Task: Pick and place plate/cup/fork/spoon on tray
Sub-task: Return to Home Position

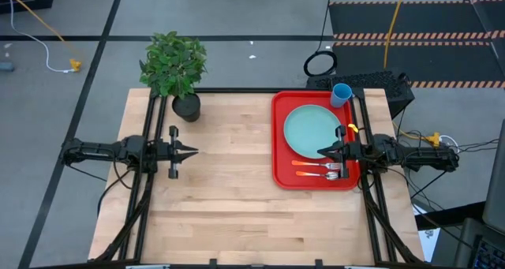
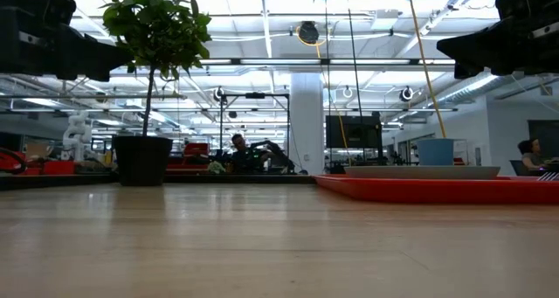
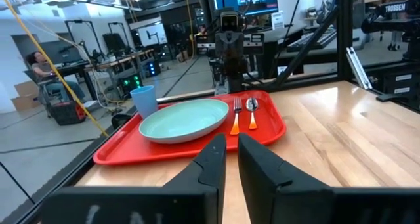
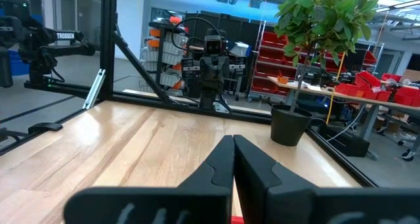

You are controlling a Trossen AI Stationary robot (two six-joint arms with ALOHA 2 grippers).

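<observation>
Tray, red plastic rect., holds round plate, cup; only right pincers pressed together.

A potted plant stood on the wooden table at its eleven o'clock corner. Beyond it, at twelve o'clock, a cable coil lay on the floor.

A red tray lies at frame right, holding a pale turquoise plate, a blue cup upright in its upper corner, and an orange-handled fork and spoon lying side by side below the plate.
</observation>
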